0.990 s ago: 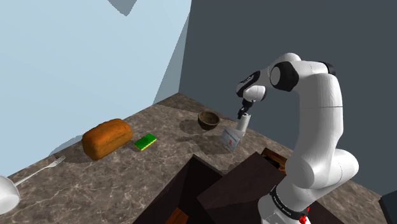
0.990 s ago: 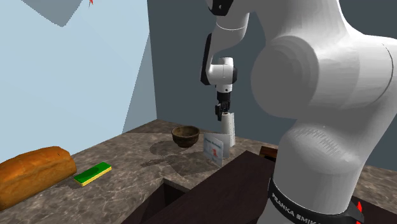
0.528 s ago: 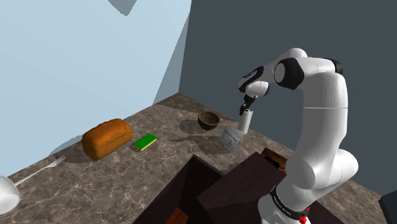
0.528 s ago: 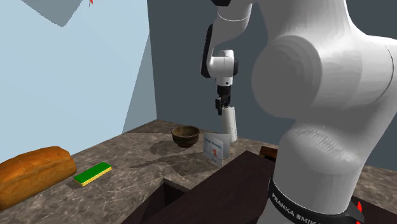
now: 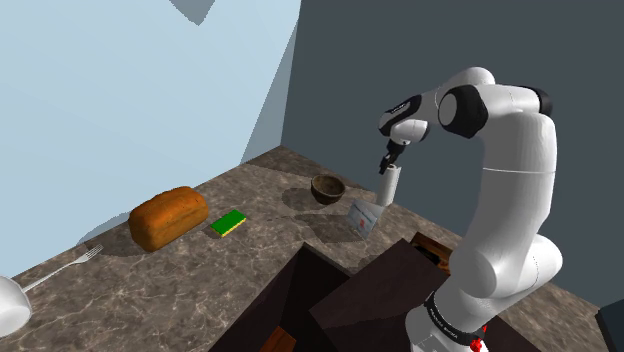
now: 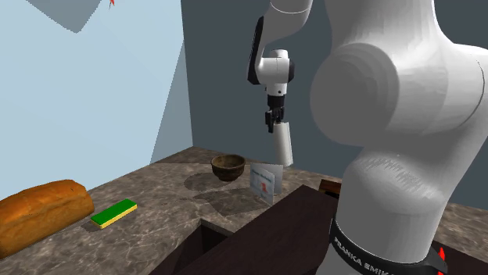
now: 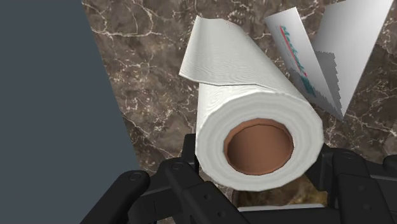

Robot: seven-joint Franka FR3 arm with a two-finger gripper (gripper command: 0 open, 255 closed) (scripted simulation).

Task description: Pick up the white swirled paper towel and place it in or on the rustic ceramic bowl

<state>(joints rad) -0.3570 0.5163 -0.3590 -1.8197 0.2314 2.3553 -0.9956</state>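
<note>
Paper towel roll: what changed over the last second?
The gripper, shut on the paper towel roll, raised it upward, clear of the counter. No new grasp or release is visible. The bowl, white packet, bread loaf and green sponge stayed put.

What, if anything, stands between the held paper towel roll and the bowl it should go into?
Nothing visible does. The tool clasps the paper towel roll above the counter, and the brown bowl sits open beside it. The small white packet stands lower, on the counter, off the direct line.
</note>
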